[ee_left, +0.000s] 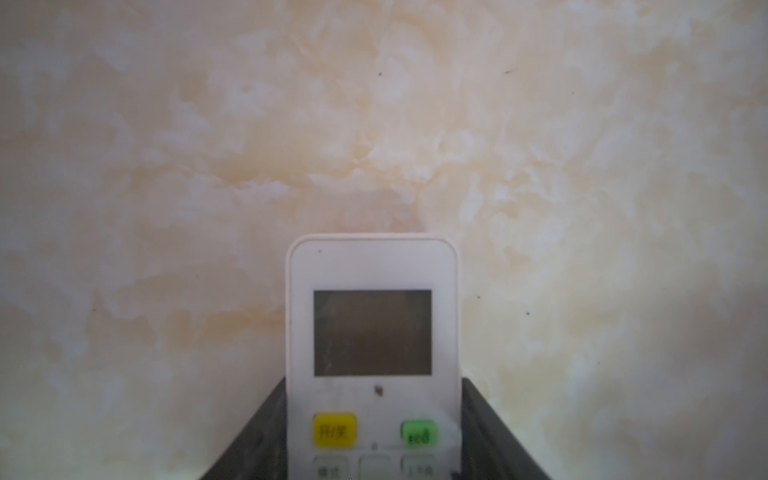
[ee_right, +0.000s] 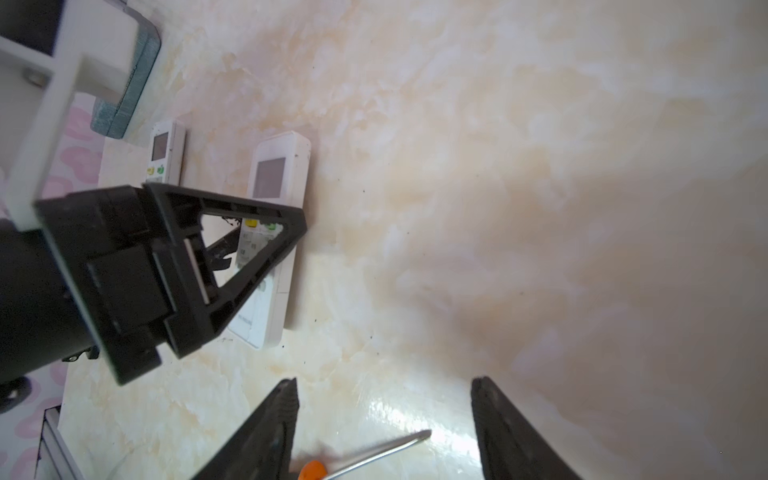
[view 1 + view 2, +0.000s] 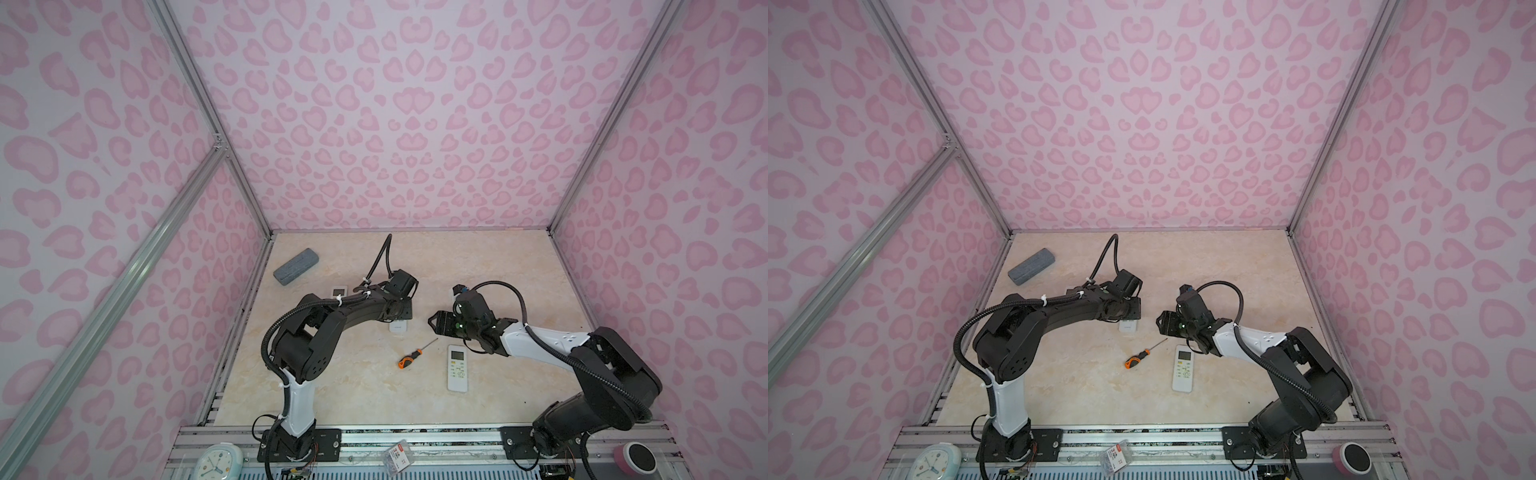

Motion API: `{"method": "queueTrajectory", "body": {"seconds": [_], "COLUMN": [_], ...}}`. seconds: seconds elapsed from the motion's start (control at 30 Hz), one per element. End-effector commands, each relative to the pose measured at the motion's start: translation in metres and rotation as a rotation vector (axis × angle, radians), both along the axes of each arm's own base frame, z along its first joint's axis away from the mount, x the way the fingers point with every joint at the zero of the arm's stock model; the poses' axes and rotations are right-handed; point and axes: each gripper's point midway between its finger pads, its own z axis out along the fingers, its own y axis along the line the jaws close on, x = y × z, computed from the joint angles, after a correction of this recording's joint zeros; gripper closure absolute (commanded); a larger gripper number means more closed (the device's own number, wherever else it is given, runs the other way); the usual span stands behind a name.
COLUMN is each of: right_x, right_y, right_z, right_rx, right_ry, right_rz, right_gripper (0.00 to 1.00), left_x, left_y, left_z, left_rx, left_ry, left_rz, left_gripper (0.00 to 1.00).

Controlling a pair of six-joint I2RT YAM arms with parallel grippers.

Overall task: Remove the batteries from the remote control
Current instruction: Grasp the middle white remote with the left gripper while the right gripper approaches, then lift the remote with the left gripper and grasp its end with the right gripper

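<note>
A white remote control (image 1: 372,332) with a grey screen, a yellow button and a green button lies face up on the marble table. My left gripper (image 1: 374,380) is shut on it, one black finger against each long edge. The right wrist view shows that gripper (image 2: 266,237) straddling the remote control (image 2: 276,174). In both top views only the remote's near end (image 3: 398,328) (image 3: 1128,327) shows below the left gripper (image 3: 399,320). My right gripper (image 2: 384,380) (image 3: 434,323) hangs open above bare table, holding nothing. The batteries are hidden.
An orange-and-black screwdriver (image 3: 411,357) (image 2: 374,453) lies mid-table, its shaft below the right gripper. A second remote (image 3: 457,368) lies beside it, and a third (image 3: 339,291) (image 2: 164,151) sits behind the left arm. A grey case (image 3: 296,266) lies back left.
</note>
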Motion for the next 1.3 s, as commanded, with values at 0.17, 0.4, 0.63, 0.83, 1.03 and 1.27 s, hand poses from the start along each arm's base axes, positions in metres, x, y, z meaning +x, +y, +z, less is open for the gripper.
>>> {"method": "queueTrajectory", "body": {"seconds": [0.17,0.4,0.63,0.83,1.03,1.27], "right_x": [-0.001,-0.001,0.005,0.007,0.012,0.019], "right_y": [0.036,0.050,0.066,0.077,0.092,0.108], "right_z": [0.024,0.024,0.031,0.035,0.035,0.051], "right_rx": [0.252,0.298,0.347,0.354,0.393,0.414], "right_ry": [0.014,0.050,0.071,0.070,0.105,0.078], "right_rz": [0.044,0.079,0.117,0.146,0.154,0.193], "right_gripper": [0.24,0.27,0.35,0.39,0.55,0.75], "left_x": [0.009,0.012,0.012,0.010,0.009,0.006], "left_y": [-0.015,-0.022,-0.024,-0.023,-0.021,-0.019], "left_z": [0.030,0.052,0.061,0.061,0.067,0.072], "left_rx": [-0.215,-0.321,-0.343,-0.345,-0.339,-0.351], "left_ry": [-0.015,-0.018,-0.029,-0.022,-0.026,-0.018], "left_rz": [0.022,0.028,0.026,0.033,0.033,0.039], "left_gripper": [0.48,0.48,0.49,0.50,0.50,0.45]}}
